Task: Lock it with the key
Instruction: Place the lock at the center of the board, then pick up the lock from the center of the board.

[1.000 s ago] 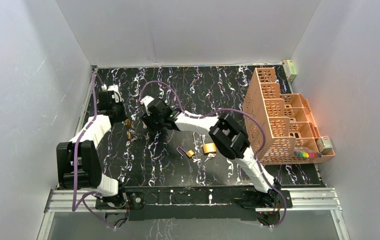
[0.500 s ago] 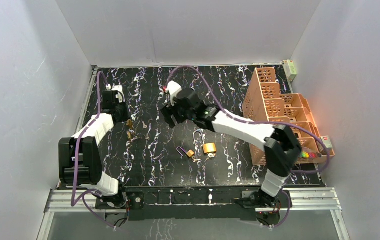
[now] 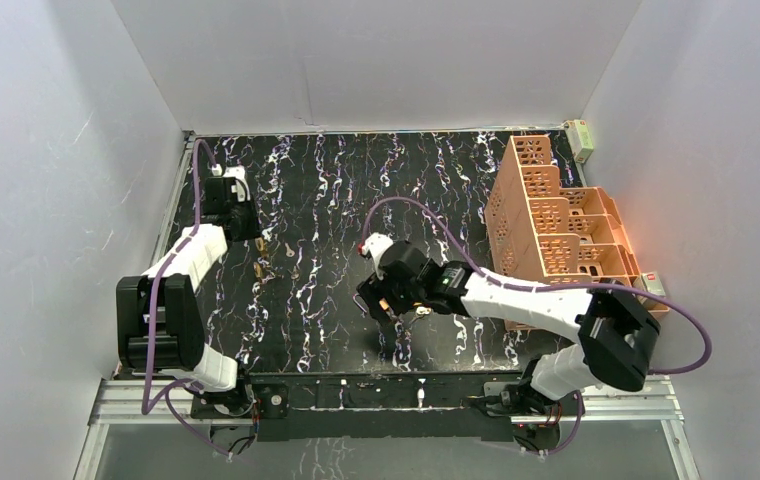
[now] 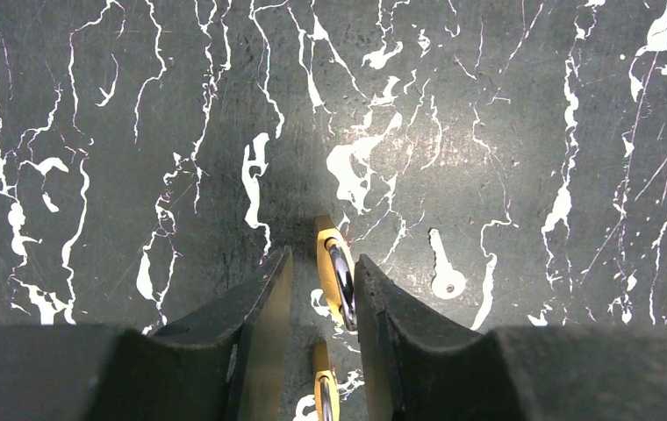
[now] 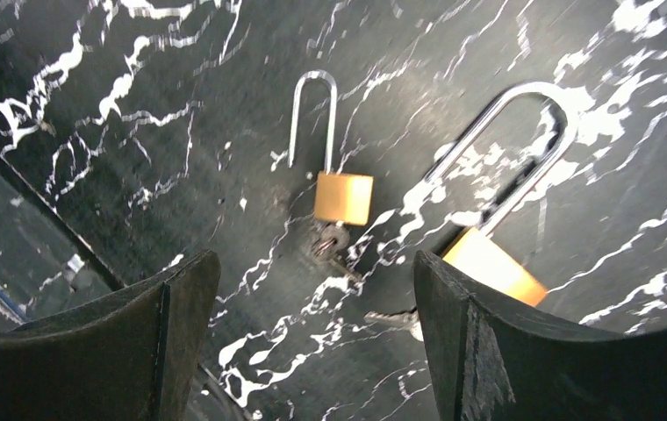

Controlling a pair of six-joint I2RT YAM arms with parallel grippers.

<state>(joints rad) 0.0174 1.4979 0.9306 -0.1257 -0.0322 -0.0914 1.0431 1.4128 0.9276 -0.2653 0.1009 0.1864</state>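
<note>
- The black, white-veined marble-look surface (image 3: pixel 336 180) carries everything.
- An orange perforated plastic rack (image 3: pixel 546 230) stands at the right edge of the surface, well apart from the left arm.
- The right gripper (image 5: pixel 312 259) hangs over the near middle of the surface. Its jaws are spread wide and released, holding nothing.
- The left gripper (image 4: pixel 323 263) points down at the far left of the surface. Its jaws are parted only narrowly, and a gap shows beside one finger, so nothing is clenched.
- A large brass padlock with a long silver shackle (image 5: pixel 492 267) lies flat, its body partly under one right finger.
- A small brass padlock with a narrow silver shackle (image 5: pixel 343 197) lies flat beside the large one, below the gap of the right jaws. One shackle leg is free of the body, and a dark key (image 5: pixel 328 244) sits at the body's base.
- A tiny brass lock (image 4: pixel 334 267) stands on edge between the left jaws, close against one finger.
- A second tiny brass piece (image 4: pixel 321 390) lies just nearer than that lock.
- A loose silver key (image 4: pixel 444 267) lies flat just right of the left gripper, untouched.
</note>
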